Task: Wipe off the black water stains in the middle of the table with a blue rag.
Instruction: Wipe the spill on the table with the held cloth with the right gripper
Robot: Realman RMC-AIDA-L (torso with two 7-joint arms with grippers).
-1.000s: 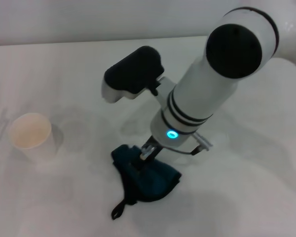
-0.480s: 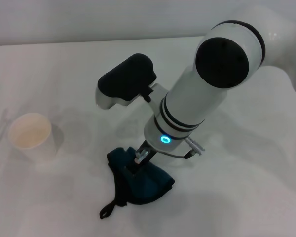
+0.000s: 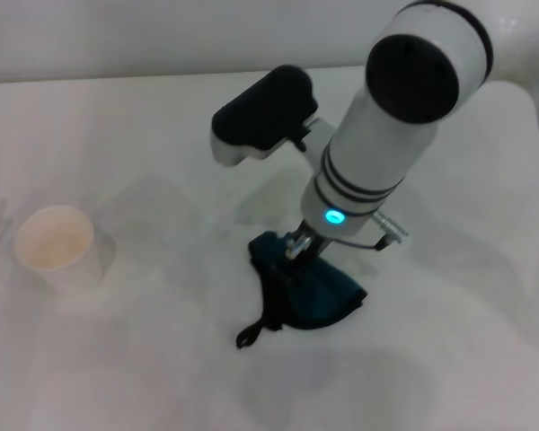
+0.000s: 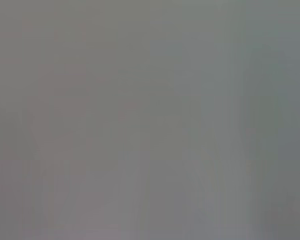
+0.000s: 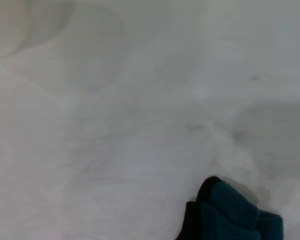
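Note:
The blue rag (image 3: 316,294) lies bunched on the white table (image 3: 144,126) near its middle, with its black loop tag (image 3: 246,338) trailing toward the near side. My right gripper (image 3: 296,248) comes down from the right and is shut on the rag's far upper edge, pressing it to the table. A corner of the rag (image 5: 229,214) also shows in the right wrist view. No black stain shows; the spot under the rag and arm is hidden. The left gripper is out of view, and the left wrist view shows only plain grey.
A white paper cup (image 3: 57,247) stands upright at the left of the table, well apart from the rag. The big white right forearm (image 3: 386,153) and its black wrist camera housing (image 3: 265,112) cover the table's far middle.
My right gripper has dragged the rag to the right and a little farther from me across the table. The cup has not moved.

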